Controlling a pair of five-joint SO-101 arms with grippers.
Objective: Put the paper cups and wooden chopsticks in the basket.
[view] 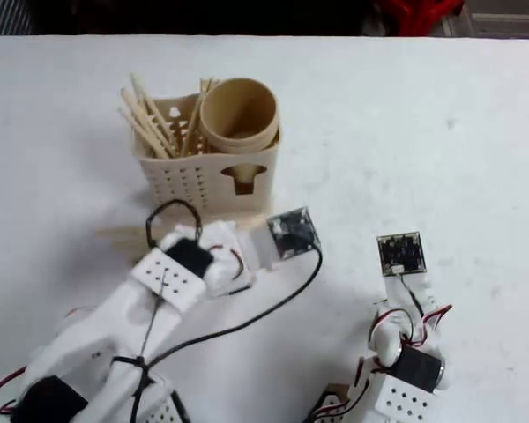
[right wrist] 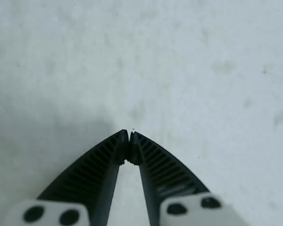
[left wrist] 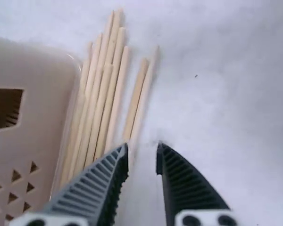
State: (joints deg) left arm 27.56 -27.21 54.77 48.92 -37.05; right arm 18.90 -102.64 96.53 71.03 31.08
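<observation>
The left gripper (left wrist: 142,151) was seen parted by a narrow gap at the tips, with nothing held between its ribbed jaws, and it was poised low over the white table (left wrist: 226,70). Just ahead of its fingertips, and slightly to one side, a bundle of loose chopsticks (left wrist: 101,103) was laid flat on the table, the near ends almost at the tip of one jaw. Right beside that bundle, on its far side from the gripper's gap, the beige wall of the basket (left wrist: 28,136) was found, with the sticks lying along its foot. From the high view, the left arm (view: 159,282) was placed directly in front of the basket (view: 203,181), and the ends of the loose chopsticks (view: 115,233) were glimpsed past its wrist. Inside the basket, nested paper cups (view: 240,113) were stood upright, and next to them a bunch of standing chopsticks (view: 150,119) was leaned. Well apart from all this, the right gripper (right wrist: 129,136) was closed tip to tip on nothing, pointed down at bare table (right wrist: 203,56).
</observation>
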